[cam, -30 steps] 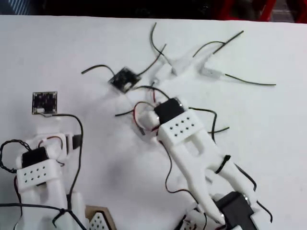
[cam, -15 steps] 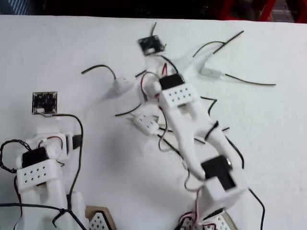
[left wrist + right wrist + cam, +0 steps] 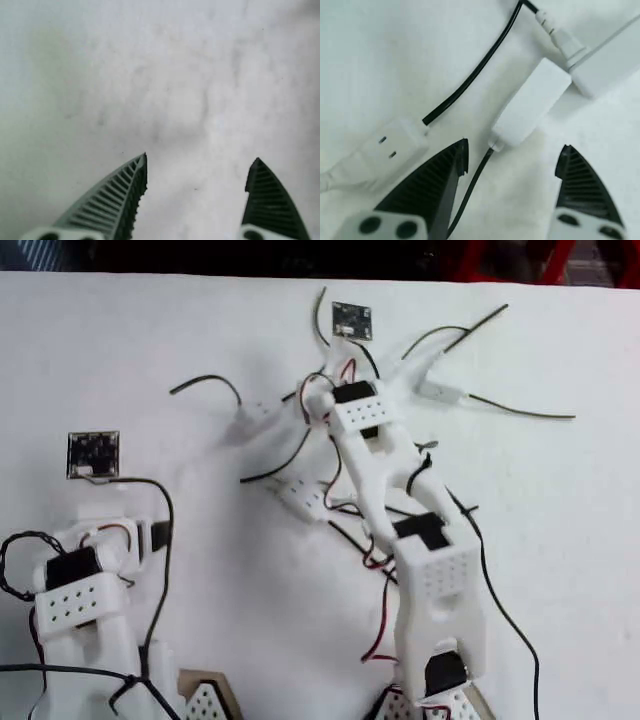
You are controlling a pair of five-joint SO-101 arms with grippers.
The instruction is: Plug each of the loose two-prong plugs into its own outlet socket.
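while the right gripper (image 3: 515, 145) hangs released in the upper centre of the high view, the white plug (image 3: 530, 107) lies just ahead of its jaws, long axis diagonal to the gap; i judge the left gripper (image 3: 201, 157), also released at lower left, well apart.

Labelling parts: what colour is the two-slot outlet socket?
White outlet socket, black cord; right wrist view shows it best.

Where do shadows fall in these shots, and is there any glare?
High view: even light, soft grey shadows beside the white right arm on the white tabletop, no glare. Right wrist view: a faint shadow edges the white rectangular plug ahead of the open right gripper. Left wrist view: mottled shading on the table under the open left gripper.
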